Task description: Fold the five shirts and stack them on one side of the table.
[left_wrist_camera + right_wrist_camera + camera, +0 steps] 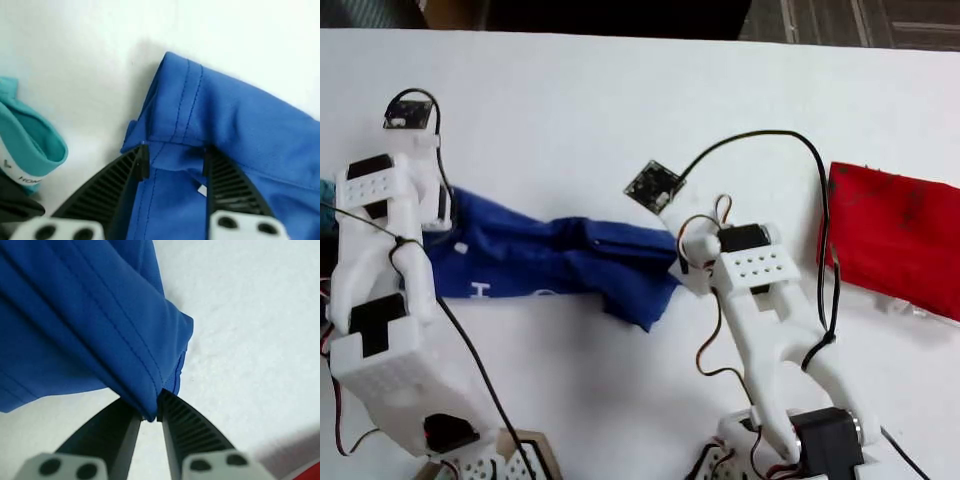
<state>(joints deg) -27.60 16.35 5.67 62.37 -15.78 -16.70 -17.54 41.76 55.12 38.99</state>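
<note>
I see blue shirt (550,262) stretched on table (620,110): left hand (175,161) over bunched hem, jaws part-open; right hand (150,412) pinched tight on corner (red shirt (895,240) at right).

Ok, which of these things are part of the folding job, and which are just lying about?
Job: blue shirt, held by right gripper; red shirt; teal shirt.
Just there: white table, black arm cable.

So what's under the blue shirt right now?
White table borders the blue shirt, one end of which the right gripper pinches. Anything beneath the cloth is covered.
</note>
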